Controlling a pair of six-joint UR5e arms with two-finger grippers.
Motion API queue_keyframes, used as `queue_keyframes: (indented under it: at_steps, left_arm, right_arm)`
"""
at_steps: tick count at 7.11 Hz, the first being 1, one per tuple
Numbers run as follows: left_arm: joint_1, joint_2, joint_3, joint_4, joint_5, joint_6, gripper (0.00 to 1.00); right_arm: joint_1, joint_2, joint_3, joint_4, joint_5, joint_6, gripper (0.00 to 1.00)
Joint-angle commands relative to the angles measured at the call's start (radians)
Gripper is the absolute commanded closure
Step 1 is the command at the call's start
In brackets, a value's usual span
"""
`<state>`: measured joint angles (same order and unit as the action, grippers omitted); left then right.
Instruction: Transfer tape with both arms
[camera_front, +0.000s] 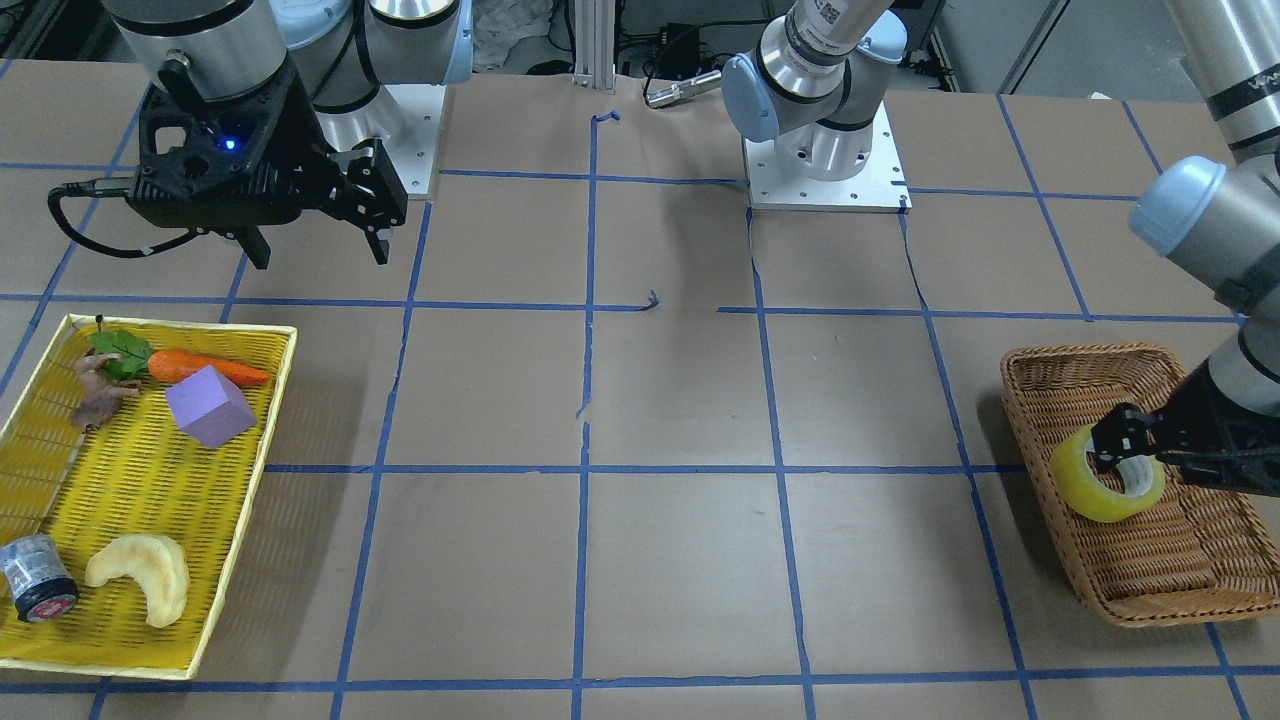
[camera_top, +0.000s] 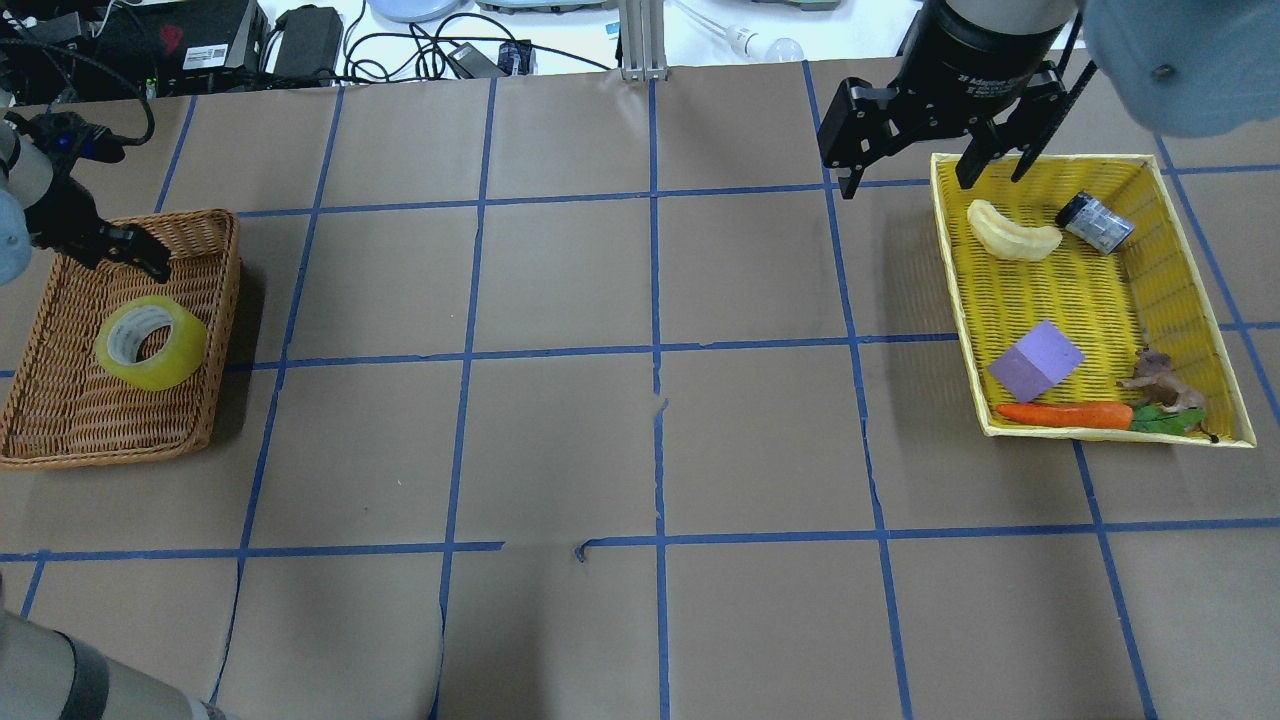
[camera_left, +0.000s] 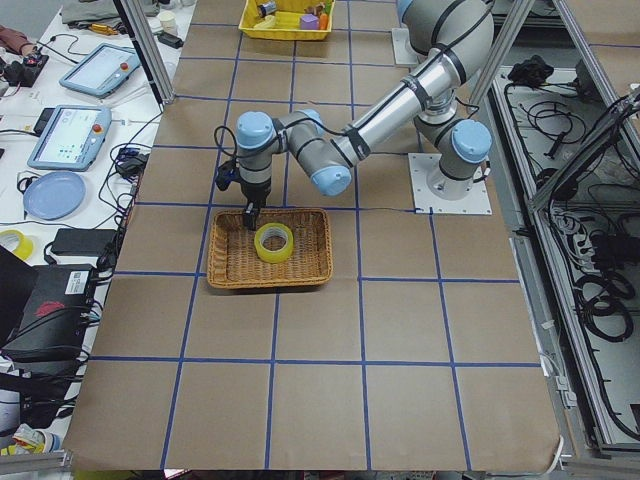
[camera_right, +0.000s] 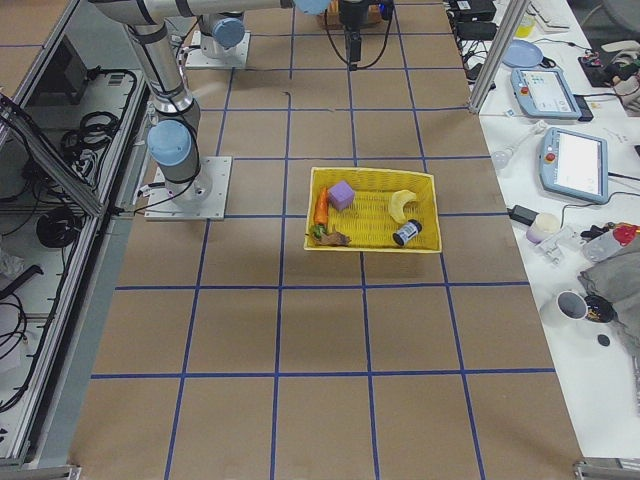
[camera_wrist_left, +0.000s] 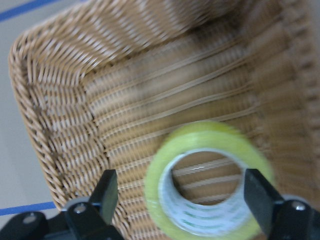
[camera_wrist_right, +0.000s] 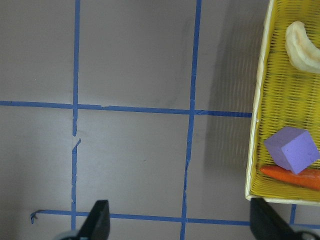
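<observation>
The tape (camera_top: 182, 360), a yellow translucent roll with a whitish core, lies in a wicker basket (camera_top: 60, 420) on the table's left. It also shows in the front view (camera_front: 1085, 490) and in the left side view (camera_left: 272, 256). My left gripper (camera_top: 112, 250) is open and hovers just over the basket. In the left wrist view the tape (camera_wrist_left: 200, 134) sits between its two fingers (camera_wrist_left: 107, 192), not gripped. My right gripper (camera_top: 910, 175) is open and empty. It hangs high beside the near-left corner of a yellow tray (camera_top: 1060, 300), and it also shows in the front view (camera_front: 320, 250).
The yellow tray holds a purple cube (camera_top: 1036, 361), a carrot (camera_top: 1062, 414), a pale banana-shaped piece (camera_top: 1012, 235), a small grey cylinder (camera_top: 1095, 224) and a brown toy figure (camera_top: 1160, 385). Brown paper with a blue tape grid (camera_top: 655, 350) covers the table between basket and tray.
</observation>
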<state>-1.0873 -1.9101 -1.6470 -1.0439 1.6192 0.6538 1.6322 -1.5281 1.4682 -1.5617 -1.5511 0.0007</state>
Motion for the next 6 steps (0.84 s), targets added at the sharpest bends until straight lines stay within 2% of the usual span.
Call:
queue_keyframes:
  at_steps: [1, 3, 6]
  left_arm:
    - [-0.148, 0.084, 0.013, -0.169, -0.004, -0.260, 0.10]
    - [-0.286, 0.152, 0.016, -0.269, -0.042, -0.496, 0.10]
    - [-0.472, 0.189, 0.061, -0.338, -0.044, -0.660, 0.08]
  right_arm:
    - [-0.002, -0.001, 0.000, 0.002, -0.001, -0.001, 0.00]
    - [0.000, 0.000, 0.000, 0.002, -0.001, 0.001, 0.00]
    - [-0.002, 0.000, 0.000, 0.002, -0.001, -0.002, 0.00]
